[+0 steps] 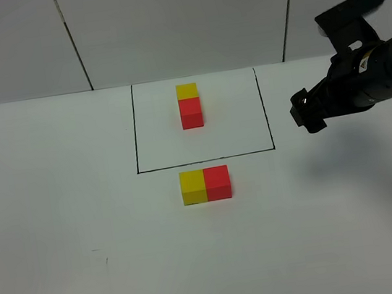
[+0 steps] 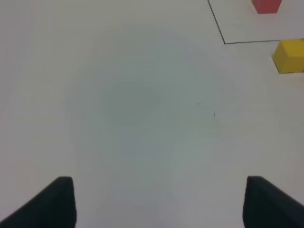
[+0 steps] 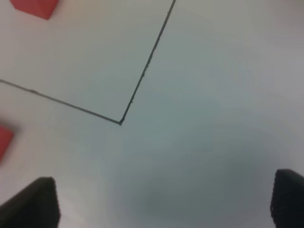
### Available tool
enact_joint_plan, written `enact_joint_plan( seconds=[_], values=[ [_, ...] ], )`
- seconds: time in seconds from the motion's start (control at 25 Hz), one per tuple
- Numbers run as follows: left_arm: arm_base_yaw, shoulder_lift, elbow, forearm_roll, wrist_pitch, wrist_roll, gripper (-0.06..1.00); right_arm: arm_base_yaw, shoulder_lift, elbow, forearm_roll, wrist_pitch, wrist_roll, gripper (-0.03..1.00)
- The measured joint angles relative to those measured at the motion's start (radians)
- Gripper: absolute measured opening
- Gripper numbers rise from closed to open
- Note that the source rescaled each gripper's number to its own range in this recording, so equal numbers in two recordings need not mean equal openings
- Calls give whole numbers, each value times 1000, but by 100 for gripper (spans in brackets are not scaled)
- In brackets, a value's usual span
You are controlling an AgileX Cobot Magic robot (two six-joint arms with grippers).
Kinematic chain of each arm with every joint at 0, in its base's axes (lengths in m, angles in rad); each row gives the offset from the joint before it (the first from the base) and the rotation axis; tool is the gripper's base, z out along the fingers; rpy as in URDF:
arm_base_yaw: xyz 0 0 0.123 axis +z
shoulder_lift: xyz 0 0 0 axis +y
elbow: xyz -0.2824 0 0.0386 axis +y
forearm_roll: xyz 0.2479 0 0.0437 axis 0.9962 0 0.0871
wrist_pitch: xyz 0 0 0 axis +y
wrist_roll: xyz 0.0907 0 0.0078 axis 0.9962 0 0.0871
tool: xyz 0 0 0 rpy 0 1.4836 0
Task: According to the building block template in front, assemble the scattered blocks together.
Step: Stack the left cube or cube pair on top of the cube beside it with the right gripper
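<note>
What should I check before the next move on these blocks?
1. The left gripper open and empty: ok.
2. The right gripper open and empty: ok.
3. The loose yellow block touches the loose red block: ok.
4. Loose pair arranged like the framed pair: not ok; loose ones sit side by side, framed ones yellow behind red.
5. Loose blocks outside the black frame: ok.

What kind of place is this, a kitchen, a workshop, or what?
Probably a robotics lab test bench: a white tabletop, a black robot arm above it, and a yellow-red cube pair inside a drawn black rectangle.
</note>
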Motion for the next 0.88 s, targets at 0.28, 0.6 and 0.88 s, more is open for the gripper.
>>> enact_joint_plan(
  seconds=[0.28, 0.6, 0.88],
  values=[
    [0, 0, 0, 0, 0, 0, 67, 77, 135, -268, 19, 305, -371, 82],
    [0, 0, 0, 0, 0, 0, 67, 213, 407, -623, 85, 569, -683, 82],
    [0, 0, 0, 0, 0, 0, 67, 286, 599, -821, 104, 634, -749, 82]
  ],
)
